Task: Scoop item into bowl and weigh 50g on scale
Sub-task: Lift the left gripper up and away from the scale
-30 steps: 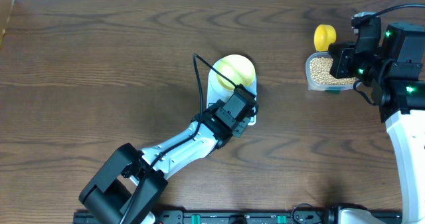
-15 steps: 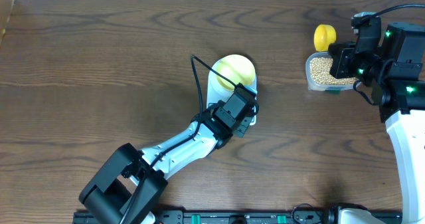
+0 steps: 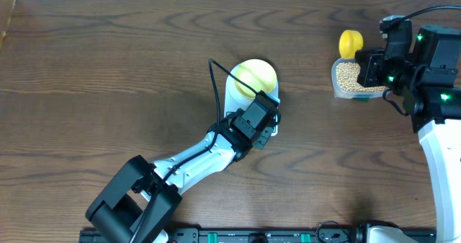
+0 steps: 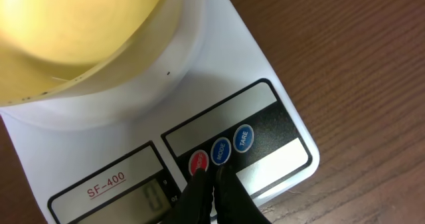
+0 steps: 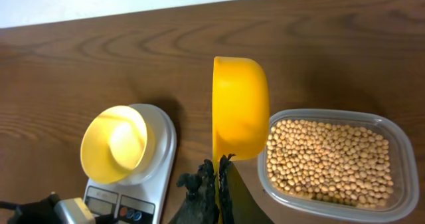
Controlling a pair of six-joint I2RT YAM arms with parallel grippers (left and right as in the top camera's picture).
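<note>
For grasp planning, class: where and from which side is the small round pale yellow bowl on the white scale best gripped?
Probably the rim of the small round pale yellow bowl, from above, one finger inside: it sits upright, open-topped and looks empty.

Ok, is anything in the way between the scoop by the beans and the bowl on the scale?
Nothing visible does. Only bare table lies between the bean container and the bowl. The left gripper sits shut at the scale's front buttons, off that path and not over the bowl.
</note>
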